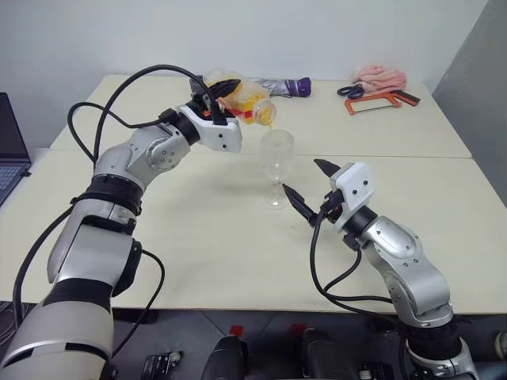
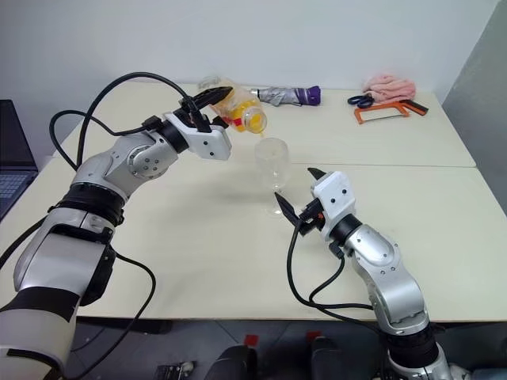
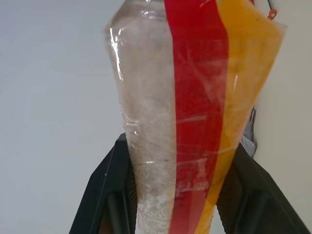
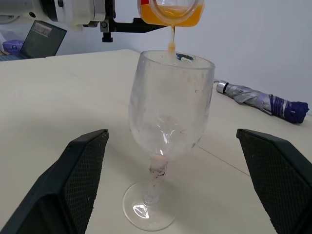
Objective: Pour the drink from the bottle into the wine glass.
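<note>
the table [image 1: 198, 261] carries the work, so keep your stance quiet and let only the left wrist do the pouring. your left gripper [image 1: 224, 94] has its jaws clamped on the bottle [image 1: 247, 101], which hangs tipped over, mouth down toward the glass [image 1: 276, 166], cap off. the glass stands upright on its foot near the middle of the table, right under the bottle's mouth. your right gripper [image 1: 307, 192] waits just beside the stem with its jaws wide apart, one finger either side and holding nothing; leave it there as a guard, but don't let it nudge the foot.

the drink [image 4: 171, 15] has pooled at the bottle's neck and a thin thread of it [image 4: 172, 41] is just dropping to the rim. it looks to fall close to the far edge of the bowl, so i'd shift the mouth a touch toward the bowl's centre before tipping further. roll slowly: a squarish plastic bottle tends to gulp and splash once air rushes in. the bowl reads as nearly empty, so most of the pour is ahead. keep the bottle's lip above the rim, never resting on it, since a tall stemmed glass tips easily.
</note>
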Tool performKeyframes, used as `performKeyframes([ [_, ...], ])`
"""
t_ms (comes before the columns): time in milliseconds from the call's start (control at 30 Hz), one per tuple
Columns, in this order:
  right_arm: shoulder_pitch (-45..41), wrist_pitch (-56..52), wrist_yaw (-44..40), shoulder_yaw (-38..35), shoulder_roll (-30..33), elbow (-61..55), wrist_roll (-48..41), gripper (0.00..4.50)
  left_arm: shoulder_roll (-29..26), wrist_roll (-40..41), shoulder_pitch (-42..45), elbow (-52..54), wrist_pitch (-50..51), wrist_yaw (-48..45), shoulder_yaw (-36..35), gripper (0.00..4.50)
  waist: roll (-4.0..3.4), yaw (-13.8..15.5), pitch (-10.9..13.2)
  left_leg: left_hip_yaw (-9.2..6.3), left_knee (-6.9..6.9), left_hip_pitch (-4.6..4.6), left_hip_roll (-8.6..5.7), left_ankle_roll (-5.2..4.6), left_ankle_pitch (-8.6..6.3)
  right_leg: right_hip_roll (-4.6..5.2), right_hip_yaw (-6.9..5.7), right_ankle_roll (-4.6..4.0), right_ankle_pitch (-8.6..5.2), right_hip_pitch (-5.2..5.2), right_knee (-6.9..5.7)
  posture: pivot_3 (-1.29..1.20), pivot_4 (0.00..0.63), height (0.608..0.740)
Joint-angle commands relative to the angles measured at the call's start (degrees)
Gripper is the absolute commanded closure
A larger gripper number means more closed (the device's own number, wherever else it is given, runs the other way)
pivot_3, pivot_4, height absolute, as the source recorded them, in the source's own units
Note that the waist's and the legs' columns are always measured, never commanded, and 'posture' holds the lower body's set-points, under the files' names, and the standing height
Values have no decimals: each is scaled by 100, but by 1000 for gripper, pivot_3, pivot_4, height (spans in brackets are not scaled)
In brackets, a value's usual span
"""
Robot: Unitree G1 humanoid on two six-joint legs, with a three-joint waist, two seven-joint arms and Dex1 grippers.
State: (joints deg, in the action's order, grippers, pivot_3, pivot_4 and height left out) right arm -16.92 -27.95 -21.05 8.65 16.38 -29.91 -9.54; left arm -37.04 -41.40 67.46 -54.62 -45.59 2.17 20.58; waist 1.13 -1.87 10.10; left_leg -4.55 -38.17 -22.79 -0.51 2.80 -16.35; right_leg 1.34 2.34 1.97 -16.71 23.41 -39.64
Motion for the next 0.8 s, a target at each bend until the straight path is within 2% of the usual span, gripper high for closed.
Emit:
performKeyframes([
  [33,0,82,6,5,-20,-150,10,0,-149,-24,316,77,-61,218,-46,2819,0,-1,0,0,0,0,0,0,0,0,0,0,0,0,0,0,150,740],
  [800,174,205,180,54,-210,-164,102,0,-304,-305,573,-116,-118,548,140,2819,0,-3,0,4,-13,-1,0,0,0,0,1,0,0,10,-28,0,150,740],
])
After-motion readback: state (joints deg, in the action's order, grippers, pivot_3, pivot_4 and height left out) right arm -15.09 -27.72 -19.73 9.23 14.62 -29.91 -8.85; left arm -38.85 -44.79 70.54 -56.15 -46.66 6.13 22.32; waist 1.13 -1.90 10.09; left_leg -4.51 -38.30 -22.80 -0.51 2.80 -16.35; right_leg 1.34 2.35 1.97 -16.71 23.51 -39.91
